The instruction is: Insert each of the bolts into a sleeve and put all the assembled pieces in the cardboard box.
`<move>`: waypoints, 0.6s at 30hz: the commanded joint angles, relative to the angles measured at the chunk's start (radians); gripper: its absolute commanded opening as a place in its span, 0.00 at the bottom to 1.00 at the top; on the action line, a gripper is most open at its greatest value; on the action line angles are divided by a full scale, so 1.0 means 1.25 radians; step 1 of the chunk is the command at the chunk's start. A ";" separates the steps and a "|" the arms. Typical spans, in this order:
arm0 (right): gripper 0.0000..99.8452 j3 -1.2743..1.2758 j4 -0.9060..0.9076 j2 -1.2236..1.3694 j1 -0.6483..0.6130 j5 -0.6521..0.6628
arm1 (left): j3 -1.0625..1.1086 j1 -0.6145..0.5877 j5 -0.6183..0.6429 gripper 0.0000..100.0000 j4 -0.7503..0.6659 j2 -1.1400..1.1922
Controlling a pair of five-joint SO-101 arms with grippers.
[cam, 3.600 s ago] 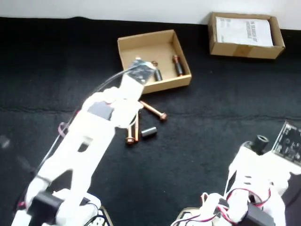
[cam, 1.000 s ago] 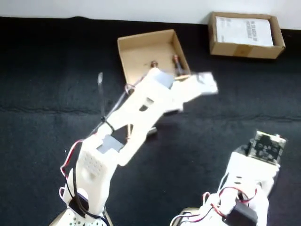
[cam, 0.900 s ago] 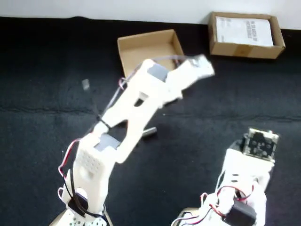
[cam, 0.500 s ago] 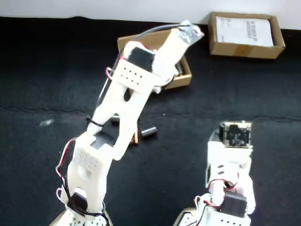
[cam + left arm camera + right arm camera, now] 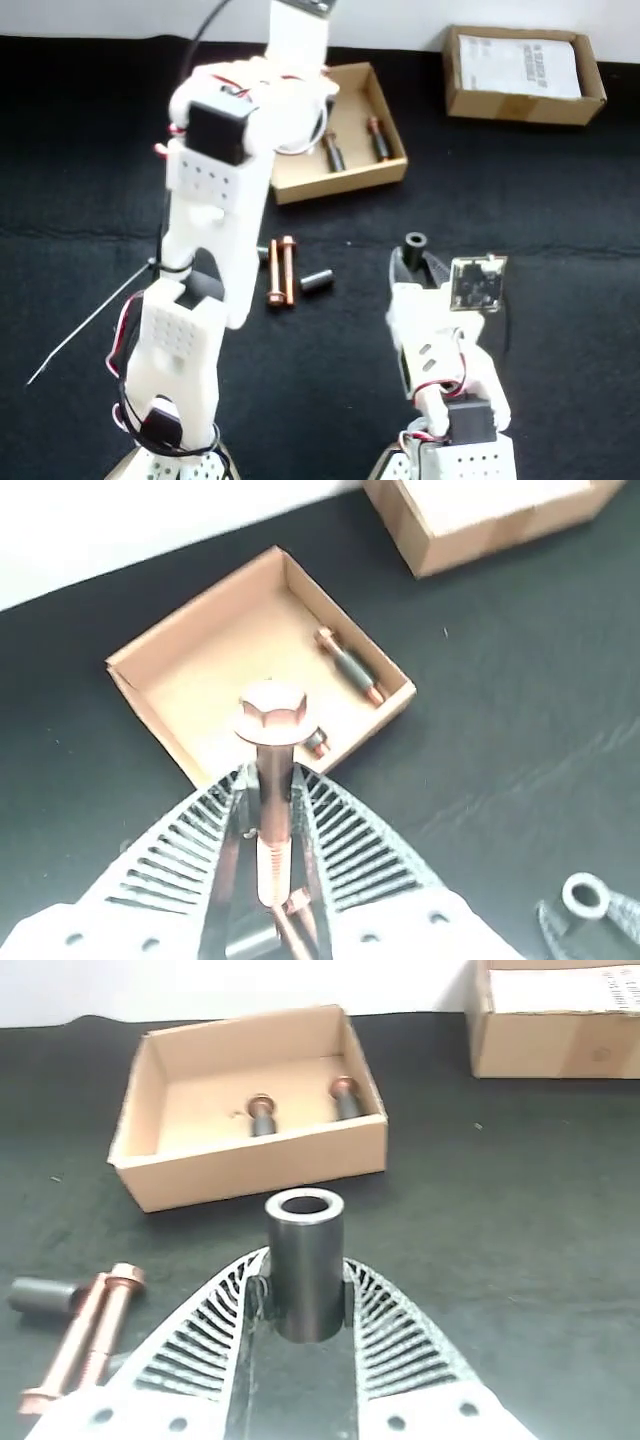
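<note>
Where the right arm stands at the lower right of the high view, the right gripper (image 5: 414, 262) is clamped on a dark sleeve (image 5: 414, 243). It holds the sleeve upright between its ribbed fingers (image 5: 400, 1345), with the open bore facing up.

Just left of it, near the frame's middle, two loose bolts (image 5: 289, 268) lie side by side on the black table (image 5: 520, 200). Their heads point in opposite directions, the left one toward the bottom of the frame. A loose sleeve (image 5: 317, 281) lies on its side just to their right, apart from them.

Farther back, in the upper middle of the frame, sits the open cardboard box (image 5: 345, 180). Inside it, by the right wall, one assembled piece (image 5: 332, 152) lies beside a second assembled piece (image 5: 378, 140).

The left arm (image 5: 235, 130) rises along the left half of the frame to its top edge, covering the box's left part. In its wrist view the left gripper (image 5: 270, 780) is closed on a copper bolt (image 5: 272, 725). It grips the shank, so the hexagonal head stands clear above the fingertips, and the box lies below and beyond.

At the far upper right stands a second box (image 5: 520, 105) with printed paper in it.
</note>
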 commanded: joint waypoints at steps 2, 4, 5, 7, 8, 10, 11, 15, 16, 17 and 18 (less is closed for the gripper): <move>0.01 0.020 -0.042 -0.012 -0.041 -0.009 | -0.045 -0.021 0.022 0.01 0.002 -0.040; 0.01 0.034 -0.060 -0.010 -0.048 -0.009 | -0.020 -0.025 0.022 0.01 0.002 -0.068; 0.01 0.042 -0.068 -0.010 -0.048 -0.009 | -0.003 -0.025 0.022 0.01 0.002 -0.088; 0.01 0.055 -0.088 -0.010 -0.048 -0.009 | 0.048 -0.024 0.022 0.01 0.002 -0.136; 0.01 0.058 -0.094 -0.010 -0.048 -0.009 | 0.083 -0.021 0.022 0.01 0.002 -0.163; 0.01 0.062 -0.099 -0.010 -0.048 -0.009 | 0.158 -0.019 0.022 0.01 0.002 -0.224; 0.01 0.062 -0.099 -0.010 -0.052 -0.009 | 0.198 -0.019 0.022 0.01 0.001 -0.253; 0.01 0.062 -0.099 -0.010 -0.053 -0.021 | 0.348 -0.013 0.023 0.01 -0.001 -0.364; 0.01 0.062 -0.099 -0.010 -0.053 -0.028 | 0.381 -0.010 0.023 0.01 -0.001 -0.388; 0.01 0.062 -0.099 -0.010 -0.053 -0.034 | 0.412 -0.009 0.025 0.01 -0.001 -0.413; 0.01 0.062 -0.099 -0.010 -0.057 -0.038 | 0.438 -0.003 0.038 0.01 -0.001 -0.434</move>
